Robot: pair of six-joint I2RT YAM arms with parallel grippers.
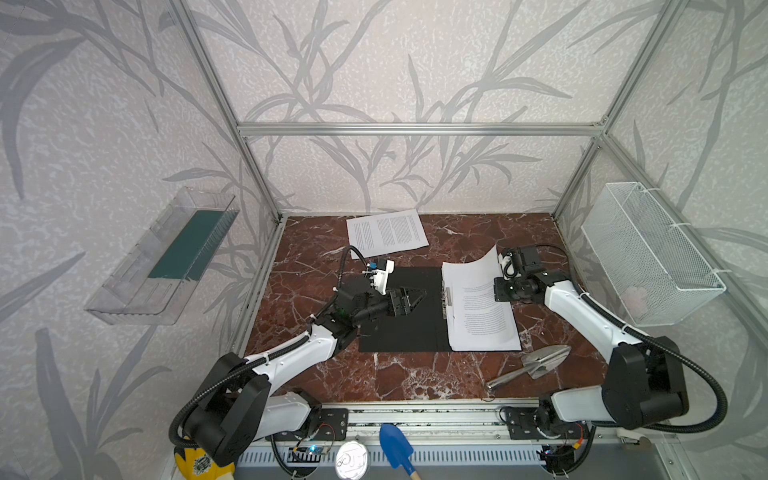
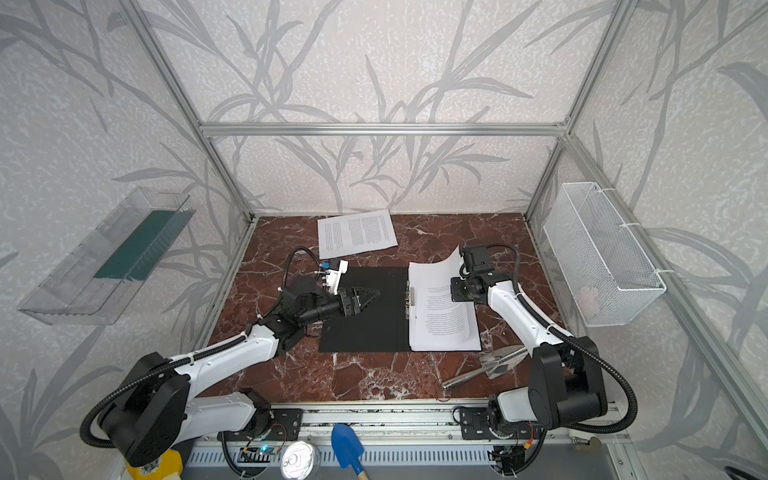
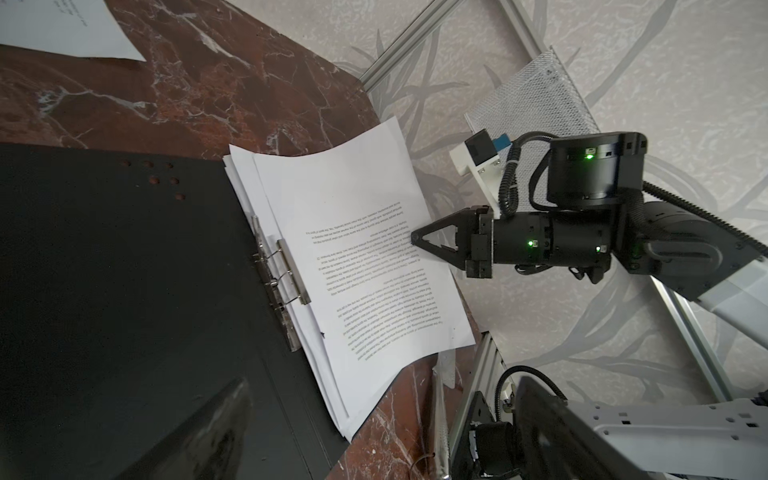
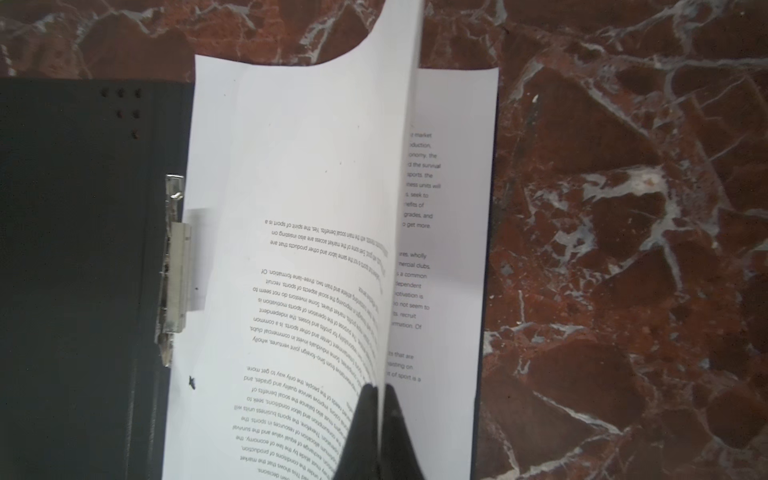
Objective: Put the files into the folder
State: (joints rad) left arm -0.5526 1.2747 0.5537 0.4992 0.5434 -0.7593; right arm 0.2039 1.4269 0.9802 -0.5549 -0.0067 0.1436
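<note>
The folder (image 1: 399, 332) lies open on the marble table, black inside up, its left half bare. A metal clip (image 1: 448, 297) sits at the spine. A stack of files (image 1: 482, 320) rests on the right half. My right gripper (image 4: 380, 388) is shut on the outer edge of the top sheet (image 4: 316, 166), which curls up off the stack. In the left wrist view its fingertips (image 3: 415, 237) pinch that edge. My left gripper (image 1: 415, 300) hovers open over the bare left half, nothing between its fingers. More printed files (image 1: 386, 232) lie flat at the back of the table.
A metal garden trowel (image 1: 536, 365) lies just in front of the folder's right corner. A white wire basket (image 1: 648, 253) hangs on the right wall, a clear tray (image 1: 166, 257) on the left wall. A blue scoop (image 1: 395, 446) and a tin can (image 1: 351, 459) sit by the front rail.
</note>
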